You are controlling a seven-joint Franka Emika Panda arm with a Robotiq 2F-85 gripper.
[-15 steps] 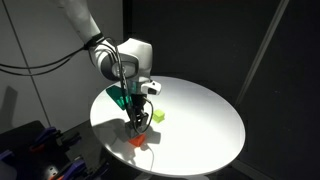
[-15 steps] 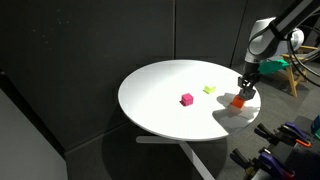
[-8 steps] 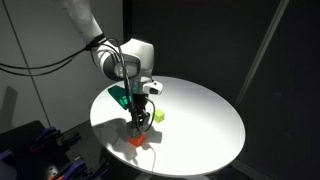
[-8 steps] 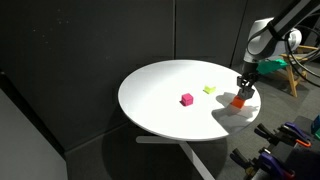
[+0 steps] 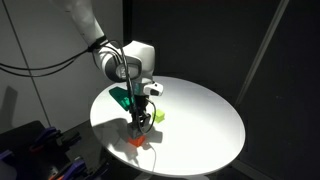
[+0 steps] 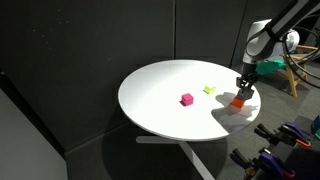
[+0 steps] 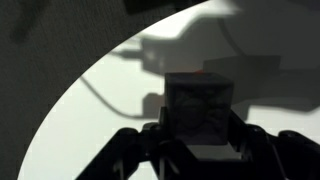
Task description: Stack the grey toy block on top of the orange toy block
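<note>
- Grey toy block (image 7: 200, 110) is pinched between the gripper's (image 7: 200, 128) fingers, directly over the orange toy block (image 6: 238, 101) at the table's (image 6: 160, 110) 3 o'clock edge.
- Probably left: seat it, release.

1 arm reaching down, gripper clamped on a block.

In an exterior view the white arm (image 5: 82, 18) comes in from the upper left, bends at a bulky rounded wrist (image 5: 128, 60) and points the gripper (image 5: 137, 124) straight down, low at the near left. In an exterior view the arm (image 6: 292, 14) enters from the upper right, and the gripper (image 6: 241, 92) hangs vertical beneath its wrist (image 6: 262, 38). In the wrist view the 2 dark fingers (image 7: 245, 135) press on opposite sides of the grey toy block (image 7: 200, 105), which fills the gap between them.
</note>
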